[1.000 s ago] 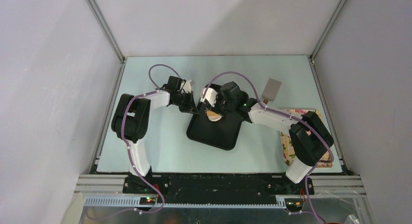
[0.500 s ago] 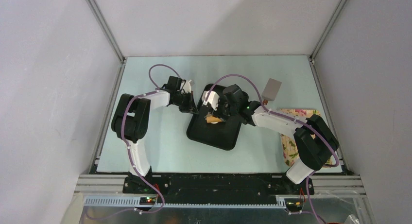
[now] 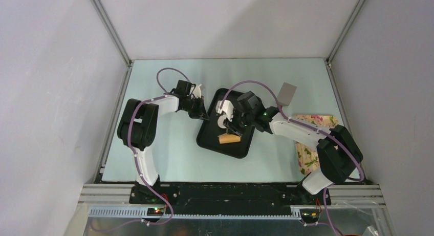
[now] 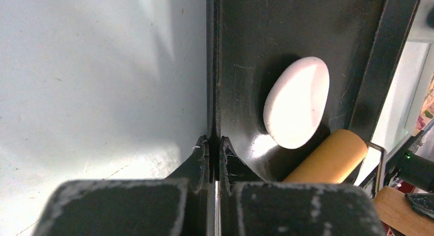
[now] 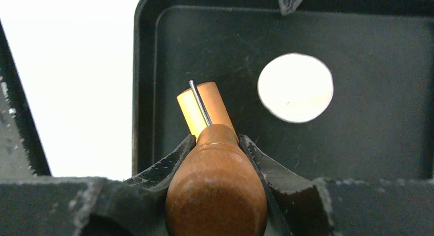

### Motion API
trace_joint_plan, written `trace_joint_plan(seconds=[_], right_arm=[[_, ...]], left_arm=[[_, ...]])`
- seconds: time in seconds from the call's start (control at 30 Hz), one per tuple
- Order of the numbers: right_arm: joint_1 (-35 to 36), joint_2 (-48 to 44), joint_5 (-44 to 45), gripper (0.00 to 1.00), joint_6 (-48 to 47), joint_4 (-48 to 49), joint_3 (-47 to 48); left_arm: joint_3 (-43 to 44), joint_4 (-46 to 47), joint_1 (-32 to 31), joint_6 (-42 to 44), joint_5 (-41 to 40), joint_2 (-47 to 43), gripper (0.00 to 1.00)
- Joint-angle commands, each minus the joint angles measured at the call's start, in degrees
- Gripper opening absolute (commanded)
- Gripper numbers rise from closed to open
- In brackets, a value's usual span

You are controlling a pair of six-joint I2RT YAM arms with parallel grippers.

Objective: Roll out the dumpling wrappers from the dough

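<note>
**Both claws loaded, dough sits flat in the tray**

- Left claw: the jaws are pinched almost together on the thin side rim of the black tray, with the rim wall sandwiched between the fingers. The pale table is on the outer side of the tips and the tray floor is on the inner side.
- Right claw: the jaws are part open and clamped on the brown wooden handle of the roller. The handle bulb fills the gap between the fingers. The light wooden barrel sticks out ahead of the tips, with a wire bracket running along its top. The barrel is over the tray floor, but I can't tell whether it touches down.
- Dough: a flattened white disc lying on the tray floor.
  - From the right claw it is ahead of the tips and off to the right in the wrist view. It is near the barrel end, with a visible gap.
  - From the left claw it is ahead and inboard of the pinched rim, with the barrel end just beside its near edge.
- Top view: the claws face each other across the tray's left side. The floral cloth is well behind the right claw, by that arm's base.
</note>
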Motion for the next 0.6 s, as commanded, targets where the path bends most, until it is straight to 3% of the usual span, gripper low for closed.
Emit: trace_joint_plan(seconds=[0.0,0.17,0.43,0.57], right_arm=[[-0.6,-6.6,-1.1,0.00,2.4,-5.3,3.8],[-3.5,-7.5,0.3,0.00,5.9,-1.6,8.4],[-5.1,3.3,8.3,0.00,9.2,11.5,8.7],[-5.8,8.5,9.1,0.00,8.6,12.5,10.1]], left_arm=[[-1.4,-5.7,0.1,0.8,-1.9,2.4,0.00],[-1.4,-5.6,0.2,0.8,-1.7,2.6,0.00],[-1.4,-5.6,0.1,0.9,-1.8,2.5,0.00],[-1.5,-5.7,0.1,1.0,-1.7,2.4,0.00]])
